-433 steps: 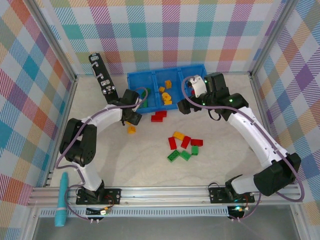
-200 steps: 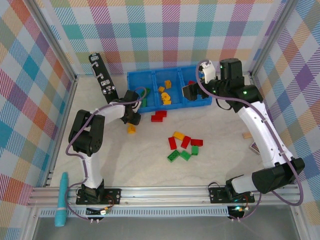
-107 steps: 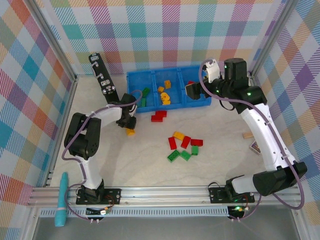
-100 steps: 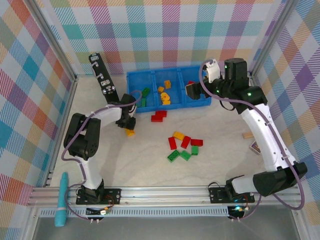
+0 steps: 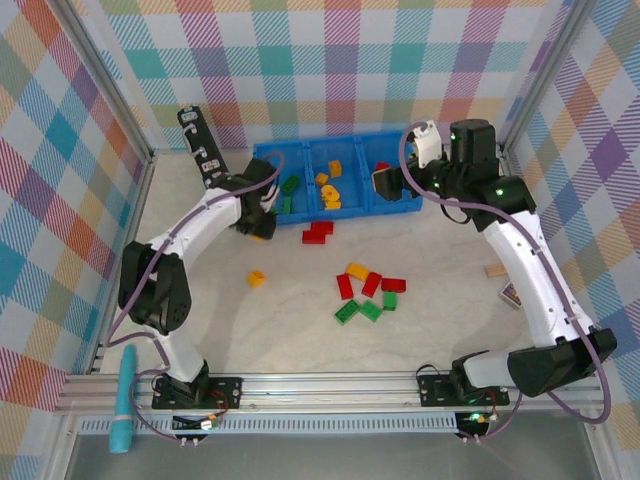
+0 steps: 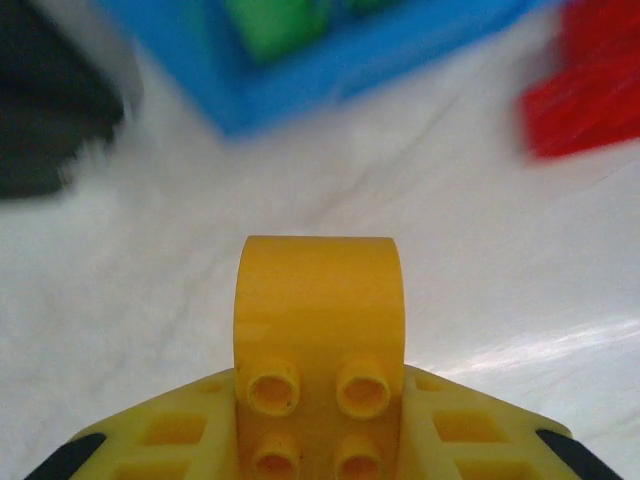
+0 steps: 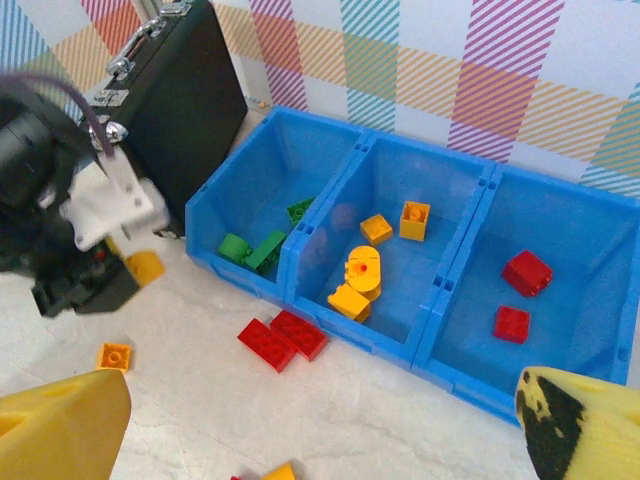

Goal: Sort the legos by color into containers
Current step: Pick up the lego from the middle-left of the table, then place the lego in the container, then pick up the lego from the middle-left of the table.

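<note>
My left gripper [image 5: 262, 226] [image 6: 320, 405] is shut on a yellow lego [image 6: 318, 300] [image 7: 145, 267], held just off the front left corner of the blue bin [image 5: 335, 150] [image 7: 300, 240] [image 6: 230, 100]. The bin's left compartment holds green legos [image 7: 252, 248], its middle one yellow legos [image 7: 360, 275], its right one red legos [image 7: 520, 290]. My right gripper [image 5: 385, 180] [image 7: 320, 435] hangs open above the bin's right end with nothing between its fingers. On the table lie a small yellow lego [image 5: 257, 278] [image 7: 114, 355], two red legos [image 5: 317, 232] [image 7: 283, 338] and a mixed cluster [image 5: 368, 292].
A black case with metal latches [image 5: 205, 160] [image 7: 185, 100] leans by the bin's left end, close to my left arm. Two small flat items [image 5: 503, 285] lie at the right side of the table. A teal tool [image 5: 123, 400] rests beyond the front rail.
My left gripper has risen and moved back toward the bin's left end with a yellow lego in it. A small yellow lego stays on the table. My right arm is almost still.
</note>
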You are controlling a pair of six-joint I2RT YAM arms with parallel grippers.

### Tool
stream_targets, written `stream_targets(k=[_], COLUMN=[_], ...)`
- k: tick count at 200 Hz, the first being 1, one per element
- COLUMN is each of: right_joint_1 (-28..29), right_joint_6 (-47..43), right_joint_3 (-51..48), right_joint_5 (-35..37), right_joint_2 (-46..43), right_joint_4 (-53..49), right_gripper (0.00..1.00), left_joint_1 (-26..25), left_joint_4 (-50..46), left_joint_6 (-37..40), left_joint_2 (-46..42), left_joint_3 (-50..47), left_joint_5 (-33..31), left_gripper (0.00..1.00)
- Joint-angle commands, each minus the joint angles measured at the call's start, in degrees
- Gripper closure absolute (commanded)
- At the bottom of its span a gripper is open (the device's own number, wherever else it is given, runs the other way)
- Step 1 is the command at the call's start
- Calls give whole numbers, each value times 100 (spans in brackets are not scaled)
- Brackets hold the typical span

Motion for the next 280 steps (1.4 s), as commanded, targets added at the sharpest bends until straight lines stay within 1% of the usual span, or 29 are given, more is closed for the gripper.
stream_targets(k=[1,20,31,60,72,106,136,147,160,174,195,210,227,244,261,280], right_joint_1=[-29,-25,-31,-29,-28,-25,-29,-29,-25,-25,-31,-27,-27,-29,-25,-31], right_joint_6=[-22,-31,-40,8,39,39,39,39,39,39,39,39,39,39,39,39], right_joint_3=[-82,-111,-146,-266,-301,-476,-490,-504,-504,-502,-530,-547,-586,-663,-811,-916], right_joint_5=[82,134,179,175,110,42,66,75,75,75,75,66,88,117,134,111], right_joint_2=[-195,-280,-335,-480,-512,-654,-731,-753,-754,-738,-727,-719,-718,-751,-827,-877], right_joint_4=[150,132,132,149,156,270,277,292,304,306,342,377,404,429,506,574], right_gripper=[1,1,1,1,1,1,1,1,1,1,1,1,1,1,1,1], left_joint_1=[-335,-610,-735,-927,-982,-1044,-1044,-1028,-1001,-991,-991,-959,-930,-930,-900,-771], left_joint_4=[-323,-43,329,1797,2338,3154,3315,3286,3194,3159,3166,3099,2772,2260,1830,1173], left_joint_6=[28,76,102,0,-41,-20,-6,13,-10,-38,-30,51,176,282,259,-218], left_joint_2=[66,377,537,921,1162,2122,2886,3101,3292,3366,3221,3010,2663,2052,1154,101], left_joint_3=[939,1638,1921,2164,2233,2767,3424,3626,3819,3863,3733,3639,3623,3420,2704,1592], left_joint_5=[58,-98,-204,-273,-459,-716,-978,-1042,-1050,-1036,-1021,-1022,-1019,-1124,-1259,-1217], left_gripper=[67,68,68,68,68,68,68,67,58,53,47,46,46,46,42,39])
